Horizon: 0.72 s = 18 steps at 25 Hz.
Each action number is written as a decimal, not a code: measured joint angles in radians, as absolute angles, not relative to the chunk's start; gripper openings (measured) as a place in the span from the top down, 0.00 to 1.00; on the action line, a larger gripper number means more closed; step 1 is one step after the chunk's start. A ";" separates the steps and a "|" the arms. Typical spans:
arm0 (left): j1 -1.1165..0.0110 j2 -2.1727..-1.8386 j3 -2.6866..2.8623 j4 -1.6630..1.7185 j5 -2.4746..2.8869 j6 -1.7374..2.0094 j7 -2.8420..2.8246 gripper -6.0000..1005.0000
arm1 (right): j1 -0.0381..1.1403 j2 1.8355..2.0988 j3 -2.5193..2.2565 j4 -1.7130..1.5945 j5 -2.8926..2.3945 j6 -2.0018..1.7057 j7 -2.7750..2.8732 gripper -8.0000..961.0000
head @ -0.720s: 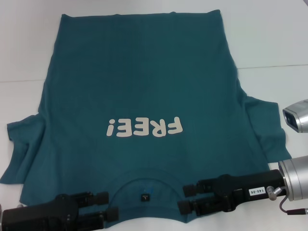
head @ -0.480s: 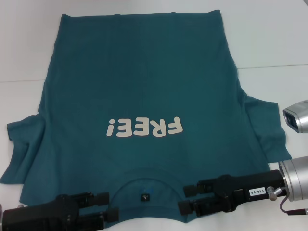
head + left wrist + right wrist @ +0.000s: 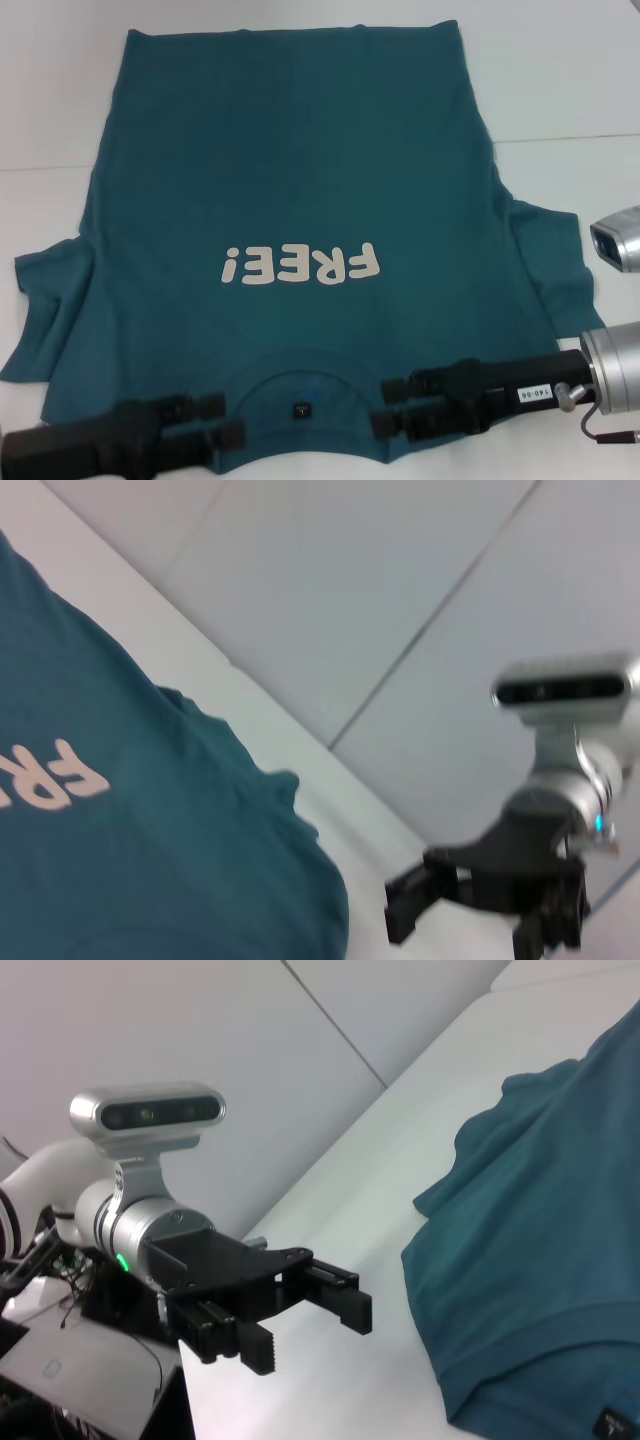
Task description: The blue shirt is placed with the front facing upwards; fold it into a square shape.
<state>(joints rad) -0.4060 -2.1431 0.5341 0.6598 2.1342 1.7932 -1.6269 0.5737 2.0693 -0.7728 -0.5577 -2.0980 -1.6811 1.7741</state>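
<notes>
The blue shirt [image 3: 290,180] lies flat on the white table, front up, its cream "FREE!" lettering [image 3: 300,265] upside down to me and its collar [image 3: 300,360] nearest me. A small dark neck label [image 3: 299,409] shows inside the collar. My left gripper [image 3: 222,420] hovers open over the shoulder left of the collar. Over the shoulder on the other side of the collar my right gripper [image 3: 388,405] is open too. Neither holds cloth. The left wrist view shows the shirt [image 3: 130,860] and the right gripper [image 3: 455,925]; the right wrist view shows the shirt [image 3: 540,1250] and the left gripper [image 3: 305,1335].
The white table [image 3: 560,90] runs beyond the shirt on all sides. Both sleeves spread out, the left one [image 3: 45,310] rumpled, the right one [image 3: 555,260] near my right arm's wrist camera [image 3: 620,240].
Both grippers have shifted only slightly near the collar, the left arm a little blurred by motion. The shirt has not moved.
</notes>
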 joint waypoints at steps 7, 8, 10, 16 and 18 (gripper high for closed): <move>-0.431 -2.111 0.389 0.661 2.076 1.798 -1.996 0.30 | 0.600 2.054 -0.676 -0.568 -2.094 -1.681 1.930 0.13; -0.432 -2.107 0.363 0.661 2.066 1.796 -2.069 0.30 | 0.606 2.049 -0.660 -0.569 -2.093 -1.681 1.962 0.13; -0.433 -2.102 0.339 0.661 2.057 1.794 -2.142 0.30 | 0.618 2.039 -0.625 -0.570 -2.089 -1.682 2.021 0.13; -0.432 -2.088 0.251 0.657 2.014 1.770 -2.313 0.30 | 0.641 1.998 -0.593 -0.578 -2.039 -1.639 2.157 0.13; -0.432 -2.086 0.236 0.656 2.013 1.753 -2.319 0.30 | 0.649 1.982 -0.594 -0.582 -2.037 -1.593 2.206 0.13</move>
